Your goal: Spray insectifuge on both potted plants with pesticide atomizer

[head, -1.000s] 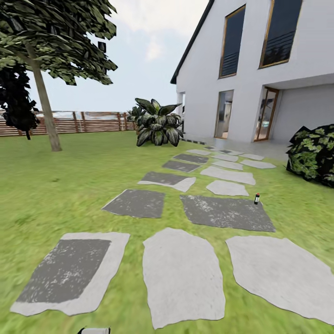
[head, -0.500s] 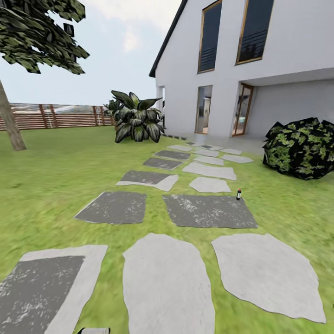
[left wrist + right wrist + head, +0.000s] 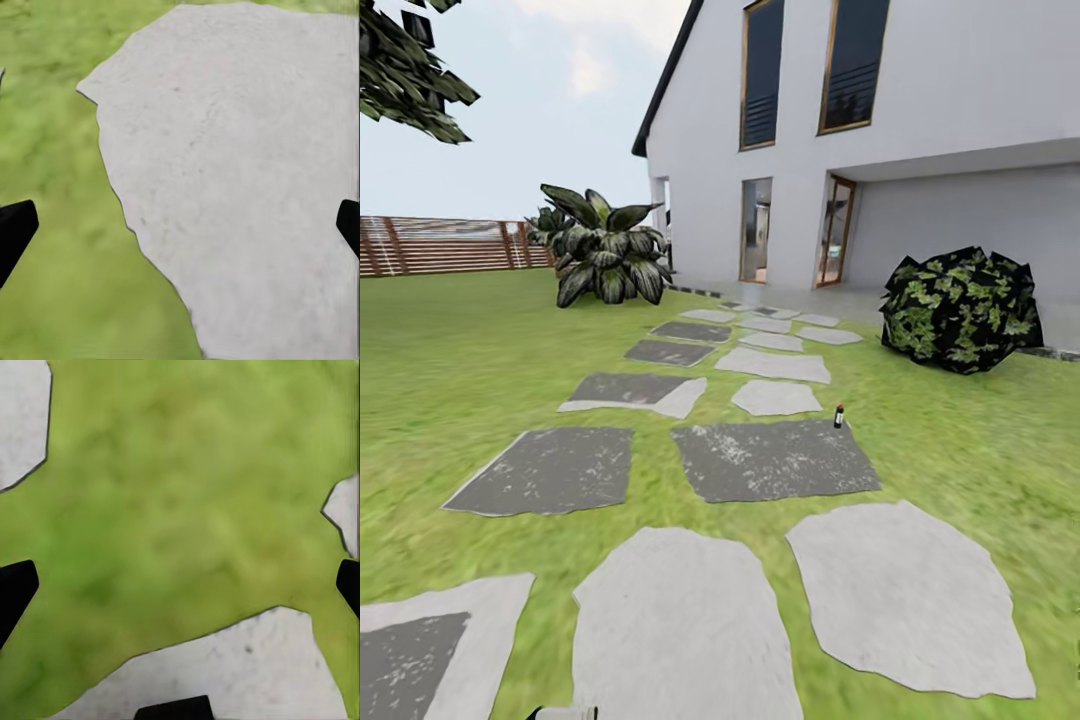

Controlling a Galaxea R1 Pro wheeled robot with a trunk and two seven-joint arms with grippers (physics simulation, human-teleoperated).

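The pesticide atomizer (image 3: 839,415), a small dark bottle, stands upright on the lawn at the far right corner of a dark stepping stone (image 3: 772,459), well ahead of me. The potted plants are out of view. My left gripper (image 3: 180,232) is open over a pale paving stone (image 3: 247,172) and grass, its black fingertips (image 3: 15,232) wide apart with nothing between them. My right gripper (image 3: 180,592) is also open and holds nothing, hanging over grass (image 3: 195,495) between pale stones.
Stepping stones (image 3: 685,630) lead across the lawn to a white house (image 3: 880,150). A dark bush (image 3: 960,310) sits at the right, a large broad-leaved plant (image 3: 605,260) at the left, and a slatted wooden fence (image 3: 440,245) behind it.
The whole head view has swung to the right, so the camera moved: the tree trunk has left the picture and the bush and atomizer sit further left in it. Nothing in the scene itself moved.
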